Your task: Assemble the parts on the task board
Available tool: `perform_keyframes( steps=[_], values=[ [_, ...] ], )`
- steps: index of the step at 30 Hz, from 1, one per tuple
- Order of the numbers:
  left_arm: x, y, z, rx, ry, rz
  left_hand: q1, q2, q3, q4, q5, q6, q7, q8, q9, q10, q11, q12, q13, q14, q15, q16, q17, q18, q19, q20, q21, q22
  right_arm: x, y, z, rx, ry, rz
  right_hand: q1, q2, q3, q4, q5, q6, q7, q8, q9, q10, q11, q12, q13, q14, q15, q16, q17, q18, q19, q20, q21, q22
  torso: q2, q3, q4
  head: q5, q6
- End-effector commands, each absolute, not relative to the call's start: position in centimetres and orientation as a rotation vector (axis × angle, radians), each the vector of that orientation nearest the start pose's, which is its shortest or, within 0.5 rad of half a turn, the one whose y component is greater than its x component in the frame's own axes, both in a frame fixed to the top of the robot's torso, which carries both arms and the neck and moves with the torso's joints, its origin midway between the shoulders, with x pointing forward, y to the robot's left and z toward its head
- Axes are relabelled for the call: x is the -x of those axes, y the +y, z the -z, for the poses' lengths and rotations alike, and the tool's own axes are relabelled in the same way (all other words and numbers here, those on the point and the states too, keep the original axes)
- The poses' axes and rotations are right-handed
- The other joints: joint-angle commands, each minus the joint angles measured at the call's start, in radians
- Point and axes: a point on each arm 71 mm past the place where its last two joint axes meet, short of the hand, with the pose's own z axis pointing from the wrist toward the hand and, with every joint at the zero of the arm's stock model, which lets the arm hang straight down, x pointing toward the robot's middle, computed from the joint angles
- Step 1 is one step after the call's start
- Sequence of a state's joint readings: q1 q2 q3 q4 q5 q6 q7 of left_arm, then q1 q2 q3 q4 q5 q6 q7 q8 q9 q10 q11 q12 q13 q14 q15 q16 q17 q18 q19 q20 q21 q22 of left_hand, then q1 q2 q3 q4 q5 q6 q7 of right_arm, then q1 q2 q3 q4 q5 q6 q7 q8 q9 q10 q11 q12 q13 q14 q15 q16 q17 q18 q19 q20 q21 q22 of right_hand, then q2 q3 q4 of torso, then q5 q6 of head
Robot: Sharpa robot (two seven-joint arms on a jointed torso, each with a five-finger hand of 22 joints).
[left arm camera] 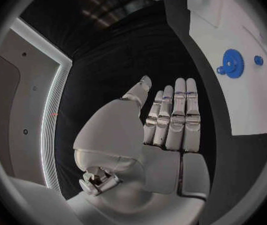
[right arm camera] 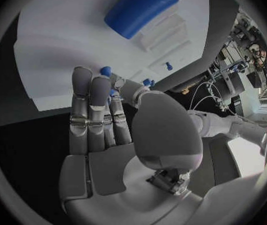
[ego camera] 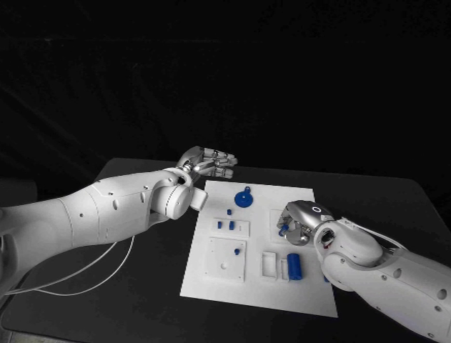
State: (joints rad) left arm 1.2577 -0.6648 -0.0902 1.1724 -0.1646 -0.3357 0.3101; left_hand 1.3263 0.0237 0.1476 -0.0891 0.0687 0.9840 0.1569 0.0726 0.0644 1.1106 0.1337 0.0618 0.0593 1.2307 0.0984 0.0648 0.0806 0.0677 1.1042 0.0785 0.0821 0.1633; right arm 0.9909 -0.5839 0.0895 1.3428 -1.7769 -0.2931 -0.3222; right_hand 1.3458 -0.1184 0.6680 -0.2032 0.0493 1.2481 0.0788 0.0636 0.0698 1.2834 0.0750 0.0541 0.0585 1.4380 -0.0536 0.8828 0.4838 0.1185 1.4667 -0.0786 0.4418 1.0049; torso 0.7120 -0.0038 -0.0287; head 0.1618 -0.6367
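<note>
The white task board point(ego camera: 210, 286) lies in the middle of the table. On it are a blue gear point(ego camera: 244, 199), small blue pegs point(ego camera: 225, 224) and a blue cylinder point(ego camera: 294, 265) beside white trays. My right hand point(ego camera: 301, 216) is over the board's right edge and pinches a small blue part point(right arm camera: 106, 71) between thumb and fingers, close above the board. My left hand point(ego camera: 210, 163) hovers off the board's far left corner, fingers point(left arm camera: 178, 115) straight and holding nothing. The left wrist view shows the gear point(left arm camera: 232, 63) and a peg point(left arm camera: 258, 60) beside that hand.
The black table point(ego camera: 390, 200) runs around the board on all sides. A white cable point(ego camera: 91, 275) trails over the table under my left arm. The blue cylinder point(right arm camera: 141, 10) lies on the near side of my right hand.
</note>
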Motion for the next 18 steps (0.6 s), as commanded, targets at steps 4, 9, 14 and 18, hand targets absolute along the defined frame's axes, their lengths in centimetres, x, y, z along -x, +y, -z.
perform_keyframes(
  steps=[4, 9, 14, 18],
  values=[
    [-55.5, 22.4, 18.5, 0.967, 1.445, 1.285, -0.002, 0.010, -0.006, 0.003, -0.003, -0.007, -0.003, 0.003, 0.002, -0.008, -0.002, 0.000, 0.001, -0.008, 0.002, -0.002, 0.001, -0.003, 0.001, 0.004, 0.002, -0.001, -48.3, -12.7, 23.9, 0.210, 1.614, -0.496, 0.007, 0.008, 0.005, -0.001, -0.001, 0.010, 0.001, 0.000, -0.001, 0.074, -0.046, 0.007, 0.006, 0.000, -0.009, -0.006, 0.003, 0.008, 0.008, -0.008, 0.003, 0.005, -0.001, -0.0005, 0.0000, 0.003, 0.000],
    [-55.5, 22.4, 18.5, 0.968, 1.445, 1.283, -0.004, 0.012, -0.008, 0.004, -0.004, -0.008, -0.002, 0.003, 0.002, -0.009, -0.002, 0.000, 0.001, -0.009, 0.002, -0.002, 0.001, -0.003, 0.001, 0.004, 0.003, -0.004, -47.6, -12.5, 22.8, 0.209, 1.595, -0.527, 0.005, 0.007, 0.006, -0.002, -0.001, 0.013, 0.000, 0.000, -0.001, 0.077, -0.047, 0.007, 0.005, 0.002, -0.010, -0.011, 0.007, 0.006, 0.009, -0.010, -0.001, 0.013, -0.001, -0.0014, -0.0023, 0.006, 0.000],
    [-55.5, 22.4, 18.5, 0.969, 1.445, 1.282, -0.004, 0.012, -0.008, 0.004, -0.004, -0.008, -0.002, 0.003, 0.002, -0.009, -0.002, 0.000, 0.001, -0.009, 0.002, -0.002, 0.001, -0.003, 0.001, 0.004, 0.003, -0.004, -46.9, -11.9, 21.2, 0.215, 1.564, -0.567, 0.004, 0.006, 0.006, -0.002, -0.001, 0.015, -0.001, 0.000, -0.001, 0.078, -0.047, 0.007, 0.005, 0.002, -0.011, -0.012, 0.009, 0.006, 0.009, -0.011, -0.003, 0.017, -0.002, -0.0011, -0.0019, 0.005, 0.000],
    [-55.6, 22.3, 18.5, 0.969, 1.446, 1.283, -0.004, 0.012, -0.008, 0.004, -0.004, -0.008, -0.002, 0.003, 0.002, -0.009, -0.002, 0.000, 0.001, -0.009, 0.002, -0.002, 0.001, -0.003, 0.001, 0.004, 0.003, -0.004, -46.4, -11.1, 20.5, 0.224, 1.554, -0.599, 0.004, 0.006, 0.006, -0.002, -0.001, 0.016, -0.001, 0.000, 0.000, 0.080, -0.048, 0.007, 0.005, 0.003, -0.011, -0.013, 0.010, 0.006, 0.010, -0.011, -0.004, 0.019, -0.002, -0.0017, -0.0013, 0.006, 0.002]
  ],
)
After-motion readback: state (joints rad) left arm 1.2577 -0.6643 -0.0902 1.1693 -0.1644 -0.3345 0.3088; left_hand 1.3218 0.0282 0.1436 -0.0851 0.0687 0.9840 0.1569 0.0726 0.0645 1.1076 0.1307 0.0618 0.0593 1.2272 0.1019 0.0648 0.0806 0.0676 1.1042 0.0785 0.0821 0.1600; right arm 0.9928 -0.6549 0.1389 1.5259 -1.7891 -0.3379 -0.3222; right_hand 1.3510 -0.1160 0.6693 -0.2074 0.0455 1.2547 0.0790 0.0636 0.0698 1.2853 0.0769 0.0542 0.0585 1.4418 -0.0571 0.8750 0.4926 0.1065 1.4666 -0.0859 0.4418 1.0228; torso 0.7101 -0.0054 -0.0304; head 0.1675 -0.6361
